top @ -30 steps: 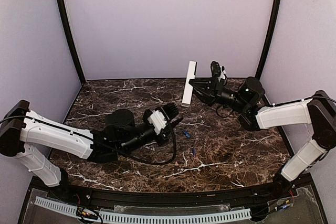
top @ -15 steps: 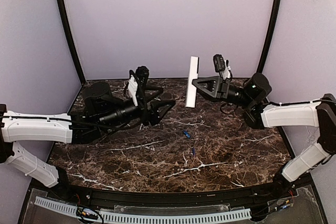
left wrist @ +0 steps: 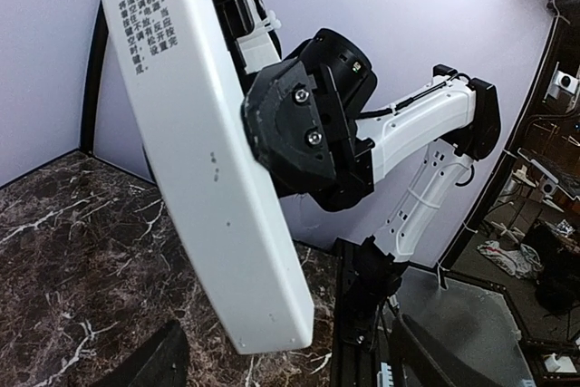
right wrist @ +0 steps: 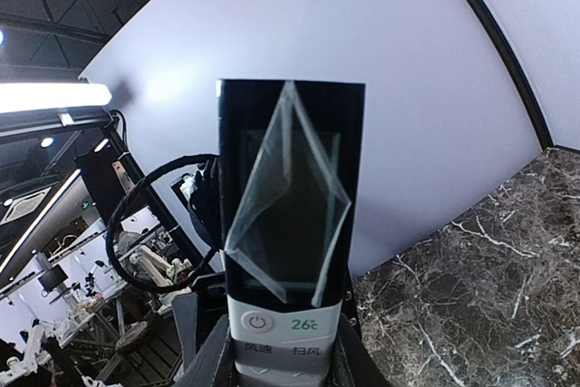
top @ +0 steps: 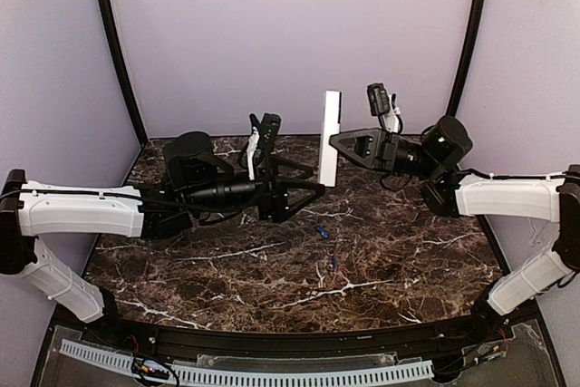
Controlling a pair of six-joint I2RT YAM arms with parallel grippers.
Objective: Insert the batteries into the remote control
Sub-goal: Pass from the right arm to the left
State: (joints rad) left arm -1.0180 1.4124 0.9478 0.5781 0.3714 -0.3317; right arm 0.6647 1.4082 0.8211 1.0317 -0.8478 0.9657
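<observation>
Remote control (top: 330, 138) is upright above the far middle of the table (top: 181, 260), pinched near mid-length by the right hand (top: 337, 144); the batteries (top: 322, 232) lie loose on the table at its 6 o'clock. At the remote's 8 o'clock the left hand (top: 294, 198) stands wide and empty, no contact visible. Judgement: square its fingers across the remote's lower end before closing, with the right grip firm so the body cannot twist.

I work over a dark brown marbled tabletop (top: 227, 269) veined in white. On the far side rises a pale lilac back wall (top: 290, 24), with matching side panels (top: 45, 88) to left and right. Two black posts (top: 113, 43) curve up from the far corners. A white slotted strip (top: 245, 372) runs along the near edge. Past my enclosure, a bright strip light (right wrist: 50, 95) glares over a cluttered workshop.
</observation>
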